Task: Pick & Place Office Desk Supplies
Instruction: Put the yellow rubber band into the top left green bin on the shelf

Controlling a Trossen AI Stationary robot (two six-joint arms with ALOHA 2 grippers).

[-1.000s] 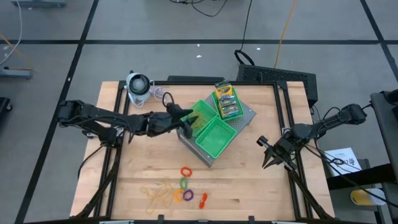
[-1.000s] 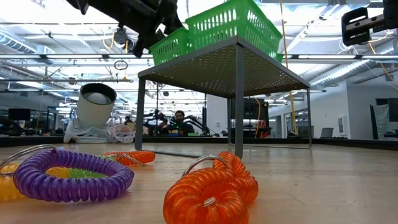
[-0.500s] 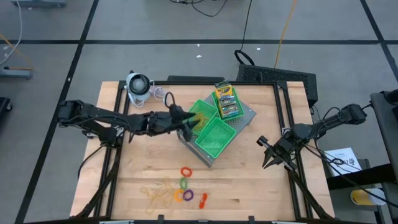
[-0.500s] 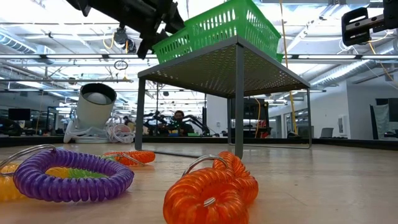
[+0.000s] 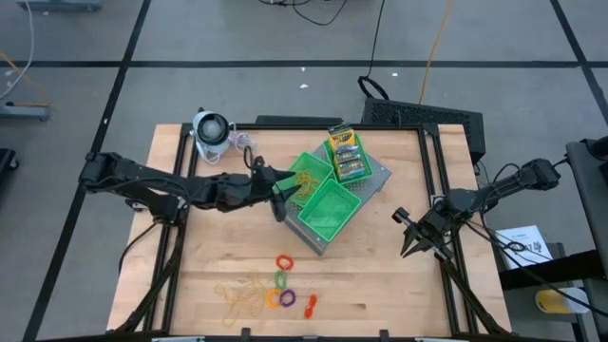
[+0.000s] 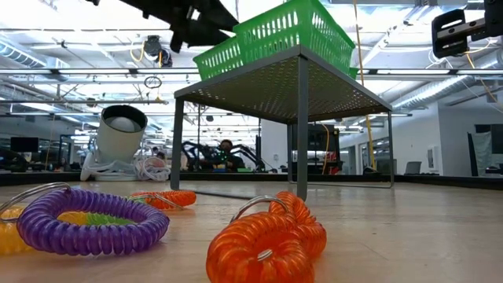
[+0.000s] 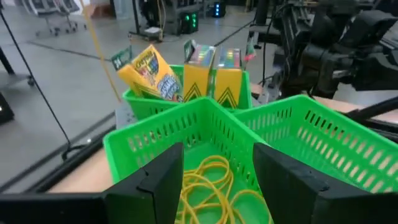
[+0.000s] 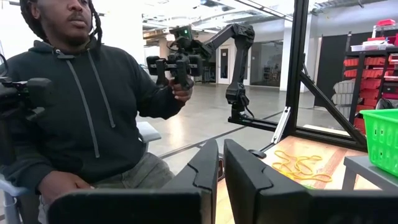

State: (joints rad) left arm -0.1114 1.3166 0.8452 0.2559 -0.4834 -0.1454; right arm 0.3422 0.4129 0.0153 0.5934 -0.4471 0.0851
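From the high view I've got the whole wooden table [image 5: 380,275] laid out, with the grey base [image 5: 378,180] carrying three green trays [image 5: 330,210] set diagonally near the middle. What I can't read from up there is inside the trays; the left wrist view gives me that. The left gripper [image 7: 214,180] hangs with its fingers parted and nothing between them, and just beyond the fingertips, down in the nearest tray, lies a loop of yellow rubber bands [image 7: 214,186]. In the tray past that one stand three card boxes [image 7: 186,71], on end, long axes running up; the yellow-orange one leans away from the other two, which stand close together and straight.

The low view shows me the base is a perforated platform on thin legs, trays up off the wood. Close to that lens sit the coiled rings: a purple ring [image 6: 90,220], an orange ring [image 6: 263,240] and another orange one behind.

From above, those rings cluster at the table's near edge, well clear of both grippers, beside a second tangle of rubber bands [image 5: 239,296] spread flat on the wood.

The right gripper [image 5: 410,249] waits by the table's right rail, fingers pressed together on nothing. Its wrist view catches a seated person [image 8: 81,106] beyond the fingertips, holding a control handle.
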